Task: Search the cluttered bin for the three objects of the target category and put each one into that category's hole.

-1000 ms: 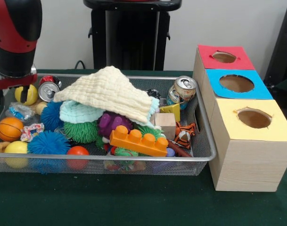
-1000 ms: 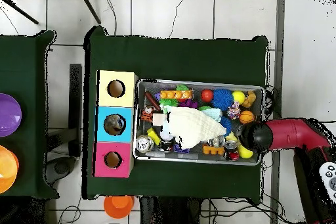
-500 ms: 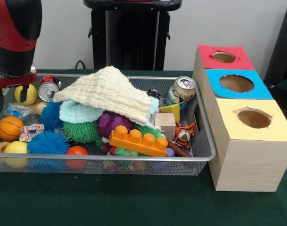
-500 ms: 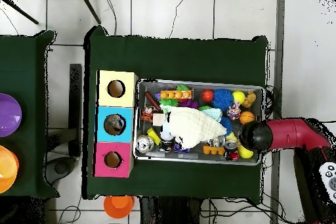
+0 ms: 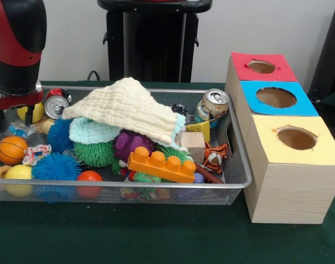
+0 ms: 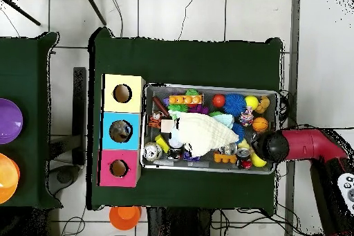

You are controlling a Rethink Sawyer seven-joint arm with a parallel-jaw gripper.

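A wire mesh bin (image 5: pixel 233 165) holds a heap of toys under a cream cloth (image 5: pixel 126 107). Silver cans lie at the back left (image 5: pixel 56 106) and the back right (image 5: pixel 213 106). A yellow ball (image 5: pixel 36 111), an orange basketball (image 5: pixel 11 149) and blue spiky balls (image 5: pixel 57 166) fill the left end. An orange toy brick (image 5: pixel 161 164) lies in front. My gripper (image 5: pixel 26 114) hangs under the red arm (image 5: pixel 16 49) at the bin's back left corner, just in front of the yellow ball. Its state is hidden. From overhead the arm's head (image 6: pixel 276 147) covers it.
Three wooden boxes stand right of the bin, with holes in a red top (image 5: pixel 262 66), a blue top (image 5: pixel 276 97) and a yellow top (image 5: pixel 296 137). A wooden cube (image 5: pixel 193 144), a tiger toy (image 5: pixel 215 157) and a purple toy (image 5: pixel 131 144) lie in the bin.
The arm has dipped a little over the bin's back left corner. The plastic wrapper at the bin's left has shifted; the other objects in the bin have not moved.
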